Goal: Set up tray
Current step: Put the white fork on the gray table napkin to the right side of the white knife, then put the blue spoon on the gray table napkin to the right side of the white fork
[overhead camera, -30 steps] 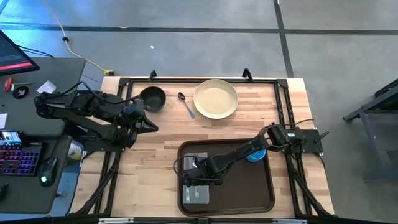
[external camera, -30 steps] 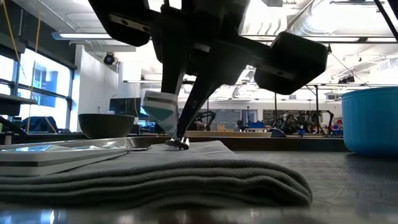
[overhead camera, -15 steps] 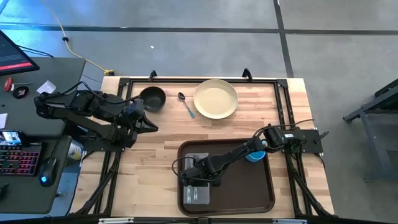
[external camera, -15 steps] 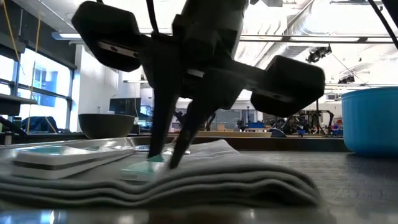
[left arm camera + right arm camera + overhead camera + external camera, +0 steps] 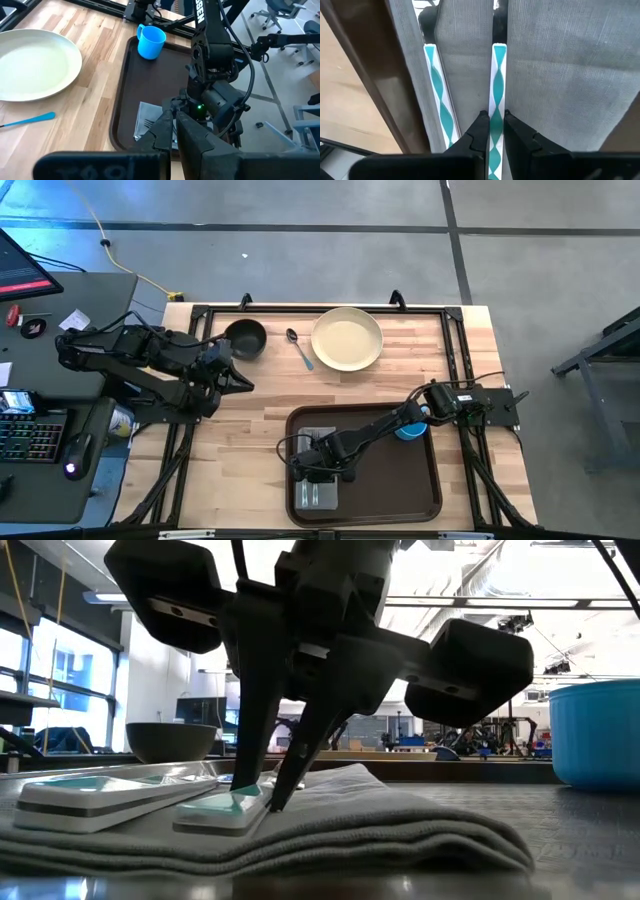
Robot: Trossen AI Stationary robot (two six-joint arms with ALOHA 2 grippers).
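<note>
Right gripper [image 5: 492, 131] pinches a white-and-teal utensil handle [image 5: 498, 85] on the grey napkin [image 5: 555, 65]; we see the tray [image 5: 400, 490] beneath it, napkin at its left end.

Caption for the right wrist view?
Right gripper straddles a white-and-teal utensil handle lying on the grey napkin.

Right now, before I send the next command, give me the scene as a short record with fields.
tray: dark brown, at the table's near edge
napkin: grey, folded, lying in the tray's left part
utensils: two with white-and-teal handles, lying side by side on the napkin
right end effector: down over the napkin, fingers either side of one utensil handle
blue cup: upright in the tray's far right corner
plate, spoon, dark bowl: on the table beyond the tray
left end effector: waiting over the table's left side
</note>
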